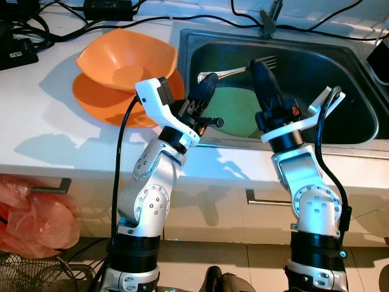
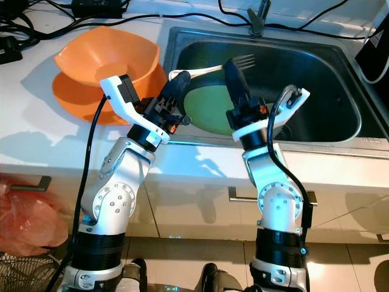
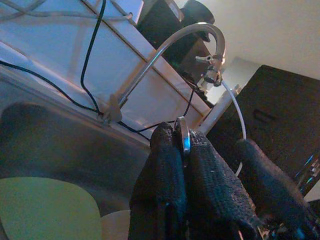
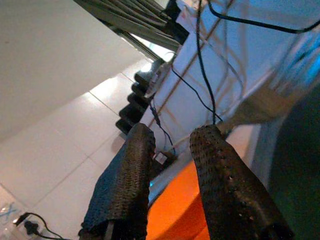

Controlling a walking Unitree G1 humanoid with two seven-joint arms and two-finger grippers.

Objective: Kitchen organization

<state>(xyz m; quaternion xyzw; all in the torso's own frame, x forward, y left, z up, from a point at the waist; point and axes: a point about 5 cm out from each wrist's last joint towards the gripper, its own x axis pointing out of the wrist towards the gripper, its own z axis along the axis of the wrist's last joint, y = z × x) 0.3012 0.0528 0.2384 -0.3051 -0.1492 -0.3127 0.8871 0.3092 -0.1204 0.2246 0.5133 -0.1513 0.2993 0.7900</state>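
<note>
A metal fork (image 1: 240, 69) is held level over the steel sink (image 1: 346, 85), its tines pointing toward the sink's middle. My left gripper (image 1: 206, 82) is shut on the fork's handle end (image 3: 183, 134) at the sink's left rim. A green plate (image 1: 240, 112) lies on the sink floor below the fork. My right gripper (image 1: 261, 73) points forward, nearly level, over the sink at the fork's neck, fingers (image 4: 125, 175) apart and open with nothing between them. An orange bowl (image 1: 127, 61) rests on an orange plate (image 1: 100, 103) on the white counter to the left.
A curved faucet (image 3: 165, 50) rises behind the sink, with black cables (image 1: 73, 27) running along the back of the counter. A red plastic bag (image 1: 30, 222) hangs by the cabinet at lower left. Drawer handles (image 1: 264, 198) line the cabinet front below.
</note>
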